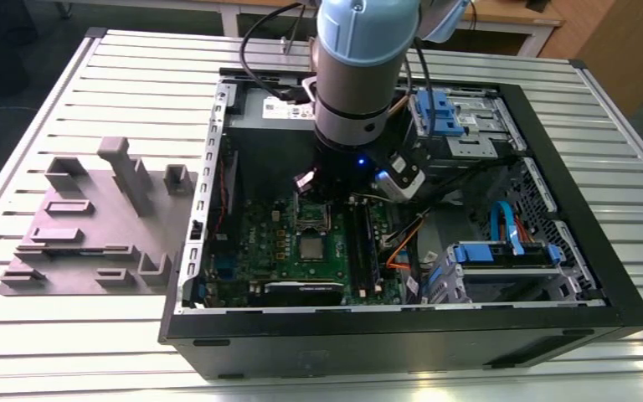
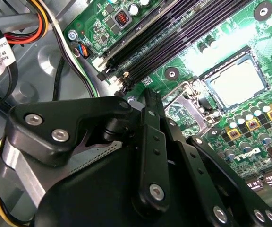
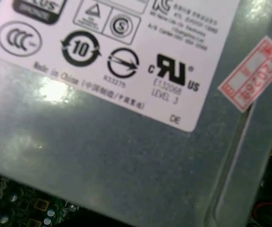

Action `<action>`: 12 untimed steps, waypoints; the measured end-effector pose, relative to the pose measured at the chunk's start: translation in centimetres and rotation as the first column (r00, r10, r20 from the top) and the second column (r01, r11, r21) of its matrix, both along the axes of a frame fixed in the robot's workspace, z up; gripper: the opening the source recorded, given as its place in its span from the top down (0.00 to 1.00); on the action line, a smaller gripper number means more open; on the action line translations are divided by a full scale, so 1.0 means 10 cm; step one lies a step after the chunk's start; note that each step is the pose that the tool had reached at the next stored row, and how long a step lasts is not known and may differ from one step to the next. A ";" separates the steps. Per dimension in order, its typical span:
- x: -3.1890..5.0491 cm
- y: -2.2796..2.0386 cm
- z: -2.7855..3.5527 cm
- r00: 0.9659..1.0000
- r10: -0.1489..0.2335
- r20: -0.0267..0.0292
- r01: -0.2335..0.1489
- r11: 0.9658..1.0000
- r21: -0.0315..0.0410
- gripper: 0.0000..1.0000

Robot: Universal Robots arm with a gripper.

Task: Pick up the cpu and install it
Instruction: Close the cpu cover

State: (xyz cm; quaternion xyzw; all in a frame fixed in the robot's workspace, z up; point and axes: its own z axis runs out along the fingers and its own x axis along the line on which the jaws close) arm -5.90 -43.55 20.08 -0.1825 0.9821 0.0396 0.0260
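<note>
Second wrist view: cpu sits in its socket on green motherboard; gripper hangs near it, cannot tell jaw state.

In the exterior view the computer case lies centre-right on the surface, with a fixture block at the exterior view's left. Inside the case, the motherboard lies lower centre. The cpu sits on it, with memory slots just right and drive bays far right.
</note>
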 end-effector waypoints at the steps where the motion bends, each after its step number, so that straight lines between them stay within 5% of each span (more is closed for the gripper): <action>1: -0.006 0.000 0.000 1.000 0.000 0.001 0.000 1.000 0.000 0.90; 12: -0.073 0.000 0.009 1.000 0.000 0.027 -0.001 1.000 0.013 0.90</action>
